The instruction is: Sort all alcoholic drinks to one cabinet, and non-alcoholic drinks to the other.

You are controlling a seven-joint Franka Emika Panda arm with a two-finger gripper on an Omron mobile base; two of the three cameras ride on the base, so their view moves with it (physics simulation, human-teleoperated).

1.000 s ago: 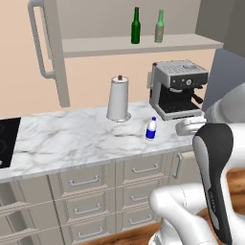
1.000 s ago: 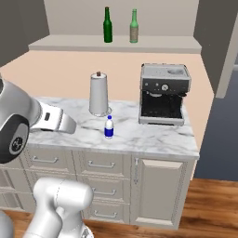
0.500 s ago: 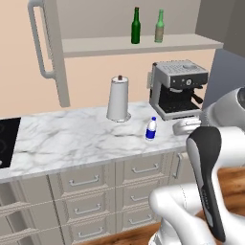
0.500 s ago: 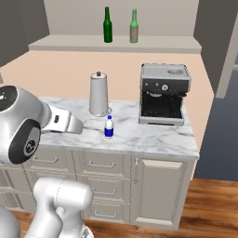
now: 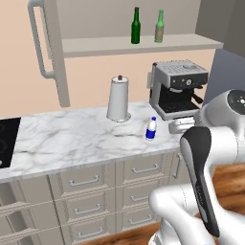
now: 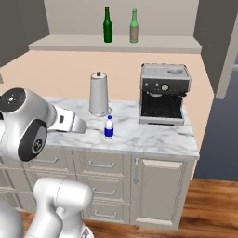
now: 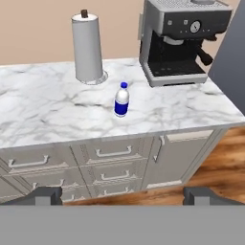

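A small white bottle with a blue label and blue cap [image 7: 122, 99] stands upright on the marble tabletop [image 7: 43, 115], near its front edge and well apart from everything else. Behind it toward the back edge stands a paper towel roll [image 7: 88, 47]; an espresso machine [image 7: 181, 39] sits at the right end. Up on the open shelf [image 6: 116, 44], a dark green glass bottle [image 6: 108, 26] and a paler olive one [image 6: 134, 27] stand close together. The end effector [image 7: 122, 195] hangs near the tabletop's front edge, its jaws spread wide and holding nothing.

No text is legible; the water bottle [image 7: 121, 100] carries a blue label, apparently blank.
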